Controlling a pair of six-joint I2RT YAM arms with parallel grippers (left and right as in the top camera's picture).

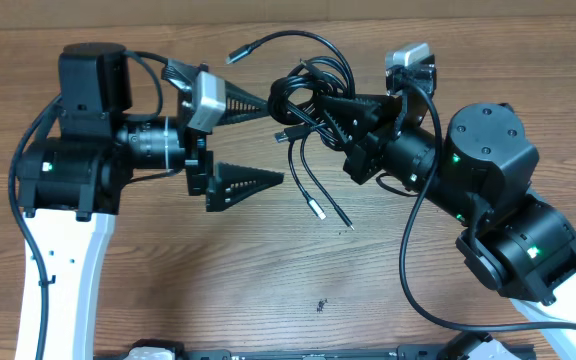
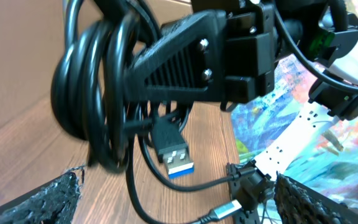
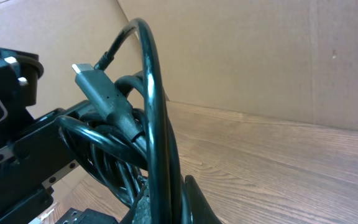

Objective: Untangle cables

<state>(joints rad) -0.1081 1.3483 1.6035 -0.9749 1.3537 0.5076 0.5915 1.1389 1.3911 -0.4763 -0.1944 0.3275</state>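
- The cable bundle point(image 1: 303, 92), a tight coil of thin black cords, sits between the two arms and seems raised above the wooden surface point(image 1: 188, 290).
- The right fingers point(image 1: 336, 110) are pressed together, pinching the loops of the coil.
- The left fingers point(image 1: 250, 181) are spread wide just beside the coil, facing it and gripping nothing.
- Free ends: a dark plug point(image 1: 238, 56) points up and left. A silvery plug point(image 1: 318, 210) and a plain tail point(image 1: 349, 226) trail down toward the surface. In the left wrist view, a blue-tongued USB plug point(image 2: 174, 157) hangs below the loops.
- The likely step is for the left fingers to take one strand and draw it out.
- A free tail close behind its plug is a better target than the coil body, and the fingers should close on one cord only.
- Pull slowly away from the right fingers, following the way the loop unwinds.
- Tugging across the coil would probably cinch it tighter.
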